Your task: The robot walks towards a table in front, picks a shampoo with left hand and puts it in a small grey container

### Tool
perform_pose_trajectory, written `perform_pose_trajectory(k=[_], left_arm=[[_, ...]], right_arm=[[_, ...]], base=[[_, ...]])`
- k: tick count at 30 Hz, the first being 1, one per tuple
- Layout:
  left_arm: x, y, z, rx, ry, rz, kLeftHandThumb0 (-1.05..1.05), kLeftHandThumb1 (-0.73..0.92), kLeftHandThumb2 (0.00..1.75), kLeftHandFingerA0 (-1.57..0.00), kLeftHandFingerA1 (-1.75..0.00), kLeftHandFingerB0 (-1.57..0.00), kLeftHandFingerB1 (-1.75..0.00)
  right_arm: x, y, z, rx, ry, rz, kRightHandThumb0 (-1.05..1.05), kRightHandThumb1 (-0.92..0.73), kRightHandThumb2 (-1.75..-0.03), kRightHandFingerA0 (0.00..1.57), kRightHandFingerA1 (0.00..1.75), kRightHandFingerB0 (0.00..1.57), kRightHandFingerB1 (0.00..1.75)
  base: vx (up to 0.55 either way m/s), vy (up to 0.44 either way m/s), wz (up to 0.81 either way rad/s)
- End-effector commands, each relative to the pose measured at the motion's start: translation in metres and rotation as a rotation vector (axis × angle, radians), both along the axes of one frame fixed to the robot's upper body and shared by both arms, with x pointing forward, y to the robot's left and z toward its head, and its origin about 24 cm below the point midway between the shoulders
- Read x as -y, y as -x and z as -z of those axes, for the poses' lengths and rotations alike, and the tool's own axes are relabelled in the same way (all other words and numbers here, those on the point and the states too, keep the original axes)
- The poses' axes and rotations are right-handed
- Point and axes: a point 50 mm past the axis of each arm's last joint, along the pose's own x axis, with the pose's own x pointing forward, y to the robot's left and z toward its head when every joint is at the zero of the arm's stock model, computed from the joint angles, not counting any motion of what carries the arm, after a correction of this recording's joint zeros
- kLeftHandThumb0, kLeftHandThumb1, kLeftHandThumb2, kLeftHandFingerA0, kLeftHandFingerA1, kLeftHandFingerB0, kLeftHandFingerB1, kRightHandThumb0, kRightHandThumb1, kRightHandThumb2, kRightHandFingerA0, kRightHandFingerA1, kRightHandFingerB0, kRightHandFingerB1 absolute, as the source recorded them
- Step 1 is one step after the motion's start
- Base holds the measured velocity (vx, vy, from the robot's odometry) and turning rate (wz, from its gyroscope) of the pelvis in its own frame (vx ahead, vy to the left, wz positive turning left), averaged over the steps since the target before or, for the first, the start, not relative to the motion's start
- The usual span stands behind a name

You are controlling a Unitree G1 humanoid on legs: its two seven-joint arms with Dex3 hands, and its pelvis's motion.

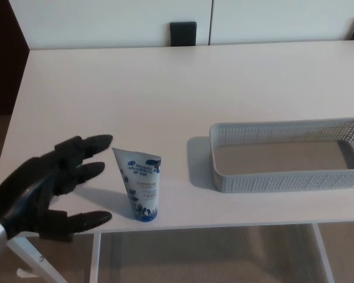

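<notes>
A white shampoo tube with blue print and a blue cap lies on the white table; grey perforated basket; black hand.

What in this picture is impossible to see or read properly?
Head view, all four:
Shampoo tube: its small print is too blurred to read.
Grey basket: right end cut off by the picture edge.
Left hand: its arm runs off the bottom-left corner.
Right hand: outside the frame altogether.
</notes>
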Motion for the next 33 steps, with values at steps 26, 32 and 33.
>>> perform_pose_trajectory(k=[26, 32, 33], left_arm=[[0.021, -0.010, 0.009, -0.028, 0.077, 0.008, -0.32, 0.43, 0.61, -0.08, -0.31, -0.06, -0.19], [0.024, -0.011, 0.015, -0.059, 0.092, -0.003, -0.30, 0.44, 0.56, -0.07, -0.29, -0.04, -0.22], [0.026, -0.011, 0.016, -0.065, 0.098, -0.007, -0.30, 0.43, 0.56, -0.06, -0.28, -0.04, -0.21]], right_arm=[[-0.002, -0.003, 0.000, -0.002, 0.001, -0.017, -0.31, -0.69, -0.61, 0.67, 0.43, 0.55, 0.39], [-0.002, -0.003, 0.000, 0.001, -0.007, 0.007, -0.29, -0.68, -0.60, 0.69, 0.44, 0.57, 0.40], [-0.002, -0.003, 0.000, 0.004, -0.008, 0.006, -0.29, -0.69, -0.61, 0.69, 0.44, 0.56, 0.40]], base=[[0.00, 0.000, 0.00], [0.00, 0.000, 0.00], [0.00, 0.000, 0.00]])
